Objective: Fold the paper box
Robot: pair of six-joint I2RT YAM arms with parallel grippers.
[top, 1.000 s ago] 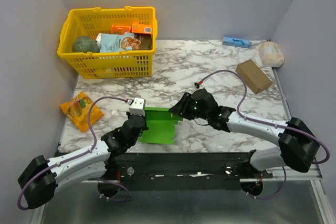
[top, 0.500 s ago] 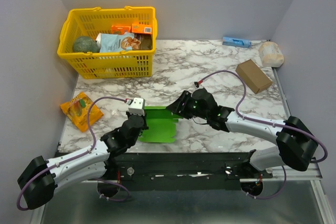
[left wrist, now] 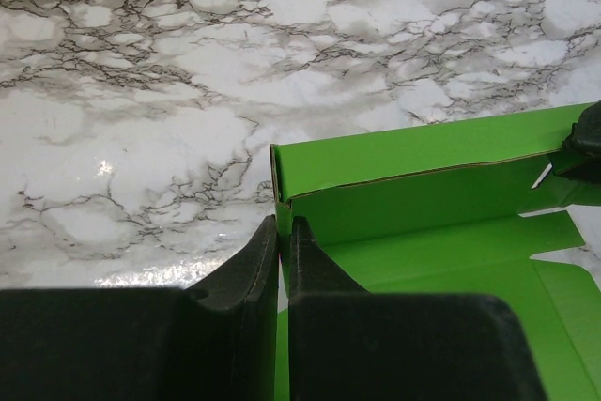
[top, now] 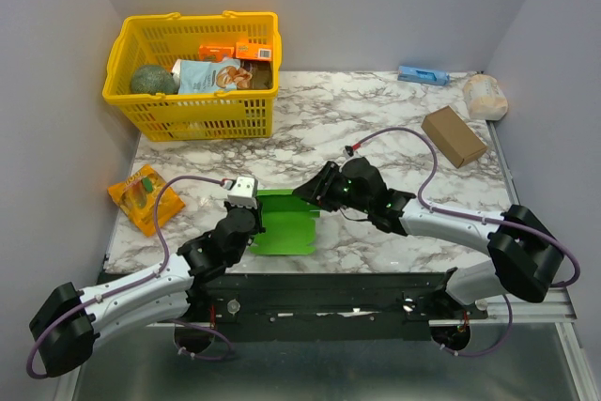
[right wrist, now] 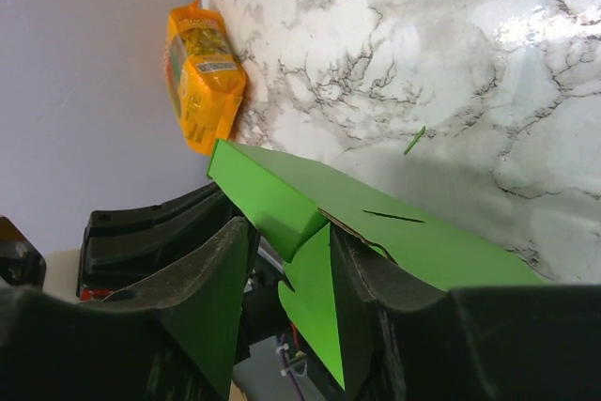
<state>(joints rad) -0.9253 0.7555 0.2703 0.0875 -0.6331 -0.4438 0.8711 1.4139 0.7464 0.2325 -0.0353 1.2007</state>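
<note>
Between the fingers of my left gripper (left wrist: 282, 228): thin green card, pinched edge-on. Jaws together on the upright left end wall of the paper box (left wrist: 423, 232), just below its far corner. Box lies on the marble table (top: 394, 129) close to the near edge, between my two arms, open side up, floor flat, far wall standing. Long axis runs left to right, so from the left gripper the whole box stretches away to my right, toward the other arm. Right gripper (right wrist: 289, 224) sits at that opposite end, on the far right corner: fingers apart, one on either side of a folded corner and a loose flap. Whether they press the card or only bracket it, I cannot tell from the wrist view. Judgement: left arm is the anchor and right arm is nearer the unfinished end flap, so the next fold falls to the right, worked along the long axis toward the left grip. Risk: thin card buckles if both ends push inward. Farther out, well apart: yellow basket (top: 192, 72) far left, snack bag (top: 143, 196) by the left wall, brown box (top: 454, 135) far right.
</note>
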